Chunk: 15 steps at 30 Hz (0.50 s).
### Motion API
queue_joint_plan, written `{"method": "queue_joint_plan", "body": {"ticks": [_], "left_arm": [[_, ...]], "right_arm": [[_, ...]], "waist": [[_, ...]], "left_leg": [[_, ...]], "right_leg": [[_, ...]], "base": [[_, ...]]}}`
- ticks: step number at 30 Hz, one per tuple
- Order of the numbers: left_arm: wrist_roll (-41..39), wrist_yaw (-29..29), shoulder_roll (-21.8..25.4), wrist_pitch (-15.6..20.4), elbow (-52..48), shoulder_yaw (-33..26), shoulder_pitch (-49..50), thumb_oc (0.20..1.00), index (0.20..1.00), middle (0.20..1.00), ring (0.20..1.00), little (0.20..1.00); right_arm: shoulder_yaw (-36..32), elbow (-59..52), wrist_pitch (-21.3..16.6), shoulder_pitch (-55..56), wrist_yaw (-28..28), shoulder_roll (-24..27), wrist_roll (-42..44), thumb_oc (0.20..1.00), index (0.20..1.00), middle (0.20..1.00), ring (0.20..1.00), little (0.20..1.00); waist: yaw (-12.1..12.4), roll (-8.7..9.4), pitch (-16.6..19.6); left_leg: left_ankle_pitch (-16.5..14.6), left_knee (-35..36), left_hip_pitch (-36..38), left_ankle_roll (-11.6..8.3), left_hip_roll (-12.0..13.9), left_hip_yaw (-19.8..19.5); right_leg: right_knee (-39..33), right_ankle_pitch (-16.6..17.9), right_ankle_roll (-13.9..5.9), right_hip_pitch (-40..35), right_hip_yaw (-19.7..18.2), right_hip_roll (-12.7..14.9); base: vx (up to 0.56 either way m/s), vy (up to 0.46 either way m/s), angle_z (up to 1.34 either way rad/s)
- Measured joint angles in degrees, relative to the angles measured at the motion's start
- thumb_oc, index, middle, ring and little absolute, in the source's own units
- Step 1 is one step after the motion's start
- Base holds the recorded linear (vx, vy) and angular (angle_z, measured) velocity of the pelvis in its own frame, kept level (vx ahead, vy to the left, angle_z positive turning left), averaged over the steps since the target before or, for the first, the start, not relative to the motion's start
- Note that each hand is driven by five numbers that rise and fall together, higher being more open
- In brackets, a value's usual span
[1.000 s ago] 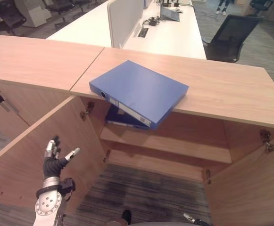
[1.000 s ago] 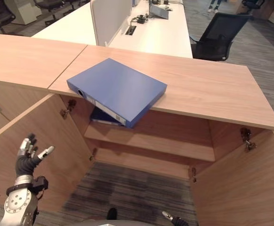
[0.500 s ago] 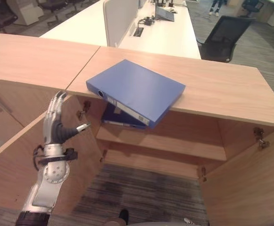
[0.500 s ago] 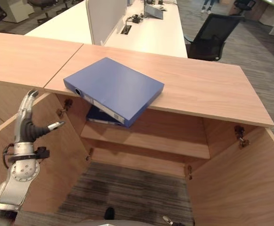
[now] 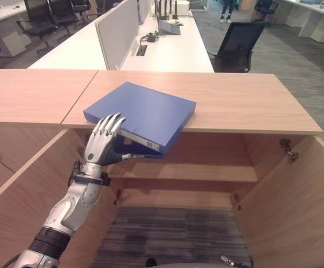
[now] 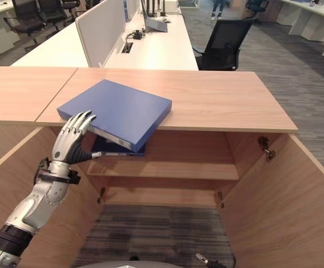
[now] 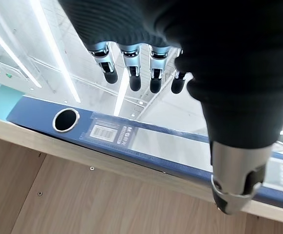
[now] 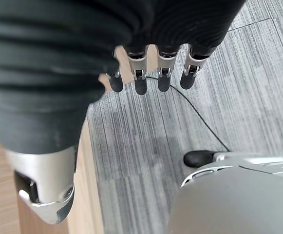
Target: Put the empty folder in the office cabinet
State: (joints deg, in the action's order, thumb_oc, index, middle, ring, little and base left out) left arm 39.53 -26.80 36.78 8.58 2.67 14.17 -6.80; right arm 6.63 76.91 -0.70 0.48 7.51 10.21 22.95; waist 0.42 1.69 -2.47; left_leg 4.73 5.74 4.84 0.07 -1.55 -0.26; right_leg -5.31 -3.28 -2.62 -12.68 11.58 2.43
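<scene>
While the blue folder (image 5: 145,112) is overhanging the cabinet top (image 5: 245,100), we are holding our left hand (image 5: 102,140) released at its near-left corner.

Head eyes overlook the cabinet (image 5: 251,106); wrist cameras look along fingers.

Left hand (image 6: 72,138) at blue folder's (image 6: 120,106) near corner

The wooden cabinet top (image 5: 245,100) holds a blue folder (image 5: 145,111), which sticks out over its front edge. Below, near the shelf's (image 5: 206,170) left end, maybe another blue folder (image 6: 103,146) lies.
</scene>
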Motion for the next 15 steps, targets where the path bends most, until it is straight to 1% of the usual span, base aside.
{"method": "queue_joint_plan", "body": {"ticks": [2, 5, 8, 10, 15], "left_arm": [[0.39, -0.02, 0.01, -0.29, 0.18, 0.00, -0.04, 1.000, 1.000, 1.000, 1.000, 1.000], [2.57, -0.01, 0.07, -1.68, 2.83, 1.96, -0.93, 1.000, 1.000, 1.000, 1.000, 1.000], [2.86, 0.00, 0.07, -1.84, 2.93, 2.99, -0.97, 1.000, 1.000, 1.000, 1.000, 1.000], [4.71, 0.10, 0.11, -1.95, 3.58, 4.40, -1.59, 1.000, 1.000, 1.000, 1.000, 1.000], [5.25, 0.35, 0.10, -2.22, 5.71, 6.60, -2.84, 1.000, 1.000, 1.000, 1.000, 1.000]], "right_arm": [[-0.01, 0.00, -0.02, 0.05, 0.04, 0.02, -0.01, 1.000, 1.000, 1.000, 1.000, 1.000], [-0.04, 0.08, 0.01, 0.53, 0.14, 0.01, -0.02, 1.000, 1.000, 1.000, 1.000, 1.000], [-0.05, 0.10, 0.01, 0.57, 0.24, 0.03, -0.02, 1.000, 1.000, 1.000, 1.000, 1.000], [-0.02, 0.24, 0.04, 0.64, 0.25, 0.03, -0.02, 1.000, 1.000, 1.000, 1.000, 1.000], [0.00, 0.27, 0.06, 0.97, 0.25, 0.08, -0.04, 1.000, 1.000, 1.000, 1.000, 1.000]], "waist": [[-0.09, 0.20, 0.46], [-0.12, 0.36, 1.33], [-0.12, 0.44, 1.46], [-0.05, 0.33, 1.55], [-0.66, 0.16, 1.68]], "left_leg": [[0.00, -0.01, 0.03, 0.00, 0.01, 0.07], [0.00, 0.05, 0.04, 0.00, 0.03, 0.38], [0.00, 0.05, 0.05, 0.01, 0.16, 0.91], [0.00, 0.05, 0.06, 0.02, 0.22, 1.26], [0.02, 0.05, 0.14, 0.03, 0.25, 1.41]], "right_leg": [[0.00, 0.00, 0.00, 0.01, -0.07, 0.00], [0.00, 0.02, -0.02, 0.08, -0.31, 0.03], [-0.01, 0.10, -0.07, 0.30, -0.86, -0.01], [-0.01, 0.21, -0.17, 0.40, -1.23, -0.01], [-0.01, 0.29, -0.19, 0.43, -1.42, -0.01]], "base": [[0.00, 0.000, 0.00], [0.00, 0.002, -0.04], [-0.01, 0.001, -0.10], [0.00, 0.001, -0.09], [0.00, 0.001, -0.01]]}}
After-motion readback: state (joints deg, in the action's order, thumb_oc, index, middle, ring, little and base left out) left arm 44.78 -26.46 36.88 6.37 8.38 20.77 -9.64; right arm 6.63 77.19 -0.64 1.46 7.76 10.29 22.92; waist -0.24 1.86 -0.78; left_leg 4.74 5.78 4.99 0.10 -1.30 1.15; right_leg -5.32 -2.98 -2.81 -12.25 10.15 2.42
